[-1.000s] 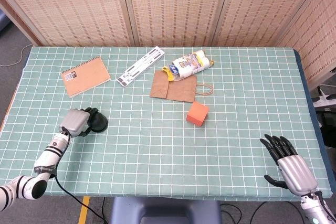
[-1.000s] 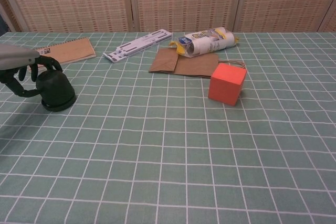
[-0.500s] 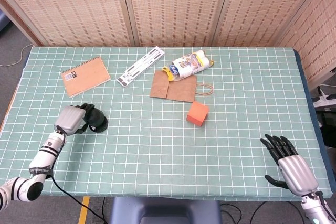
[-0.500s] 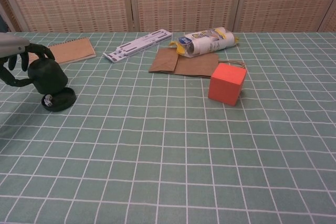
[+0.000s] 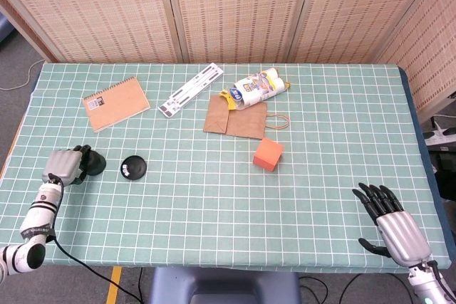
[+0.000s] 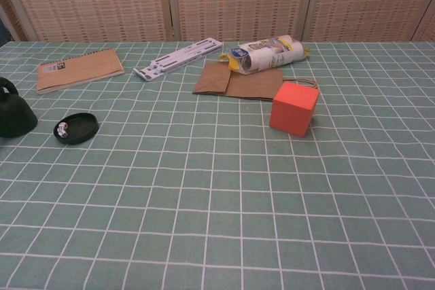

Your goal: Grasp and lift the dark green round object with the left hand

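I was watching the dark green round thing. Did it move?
Yes. The dark green round object, held by the left hand, moved left off its flat base, away from the orange cube.

notebook [image 5: 116, 102]: upper left of the head view, lying flat, spiral edge toward the top
ruler [image 5: 190, 89]: white strip, slanting, right of the notebook
paper bag [image 5: 236, 117]: brown, flat, centre top, its handle loop on the right
packet [image 5: 254, 88]: white and yellow, resting on the bag's upper edge
cube [image 5: 268, 154]: orange, below the bag, apart from it
tablecloth [image 5: 299, 197]: green with a white grid
screen [image 5: 235, 8]: woven panels across the top
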You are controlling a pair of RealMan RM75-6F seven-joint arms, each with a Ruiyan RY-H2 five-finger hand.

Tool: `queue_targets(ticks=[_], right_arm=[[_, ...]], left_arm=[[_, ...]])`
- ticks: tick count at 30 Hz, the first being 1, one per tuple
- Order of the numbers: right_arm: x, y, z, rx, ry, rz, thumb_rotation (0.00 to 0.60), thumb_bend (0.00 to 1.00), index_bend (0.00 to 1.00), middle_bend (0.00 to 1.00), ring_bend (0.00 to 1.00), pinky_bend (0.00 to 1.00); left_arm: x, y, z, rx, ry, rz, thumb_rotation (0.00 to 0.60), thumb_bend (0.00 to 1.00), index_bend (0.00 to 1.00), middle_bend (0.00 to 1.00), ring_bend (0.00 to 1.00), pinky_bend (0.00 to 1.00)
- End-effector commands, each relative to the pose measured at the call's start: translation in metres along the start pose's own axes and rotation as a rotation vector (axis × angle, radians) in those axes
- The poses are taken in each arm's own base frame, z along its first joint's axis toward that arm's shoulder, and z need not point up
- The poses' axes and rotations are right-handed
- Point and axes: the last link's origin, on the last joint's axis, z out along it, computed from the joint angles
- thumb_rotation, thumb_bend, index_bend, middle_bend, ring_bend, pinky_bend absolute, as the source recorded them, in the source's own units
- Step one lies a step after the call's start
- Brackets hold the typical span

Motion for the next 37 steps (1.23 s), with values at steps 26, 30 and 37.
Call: queue_targets(ticks=[26, 30, 37], right_arm=[[-0.002, -0.001, 0.000, -0.003, 0.004, -0.004, 0.600, 0.08, 0.00, 0.00, 0.00, 0.00], [-0.004, -0.001, 0.000, -0.009, -0.008, -0.009, 0.600, 0.08, 0.00, 0.00, 0.00, 0.00], [-0.008, -0.004, 0.001, -0.017, -0.021, -0.021, 0.600, 0.08, 0.00, 0.00, 0.00, 0.00]], left_arm=[[-0.006, 0.007, -0.182, -0.263, 0.395, -0.394, 0.600, 0.43, 0.00, 0.00, 0.00, 0.08], [-0.030, -0.003, -0.202, -0.209, 0.343, -0.336, 0.600, 0.43, 0.00, 0.00, 0.00, 0.07], [-0.033, -0.005, -0.204, -0.230, 0.309, -0.342, 0.600, 0.44, 0.00, 0.00, 0.00, 0.07]])
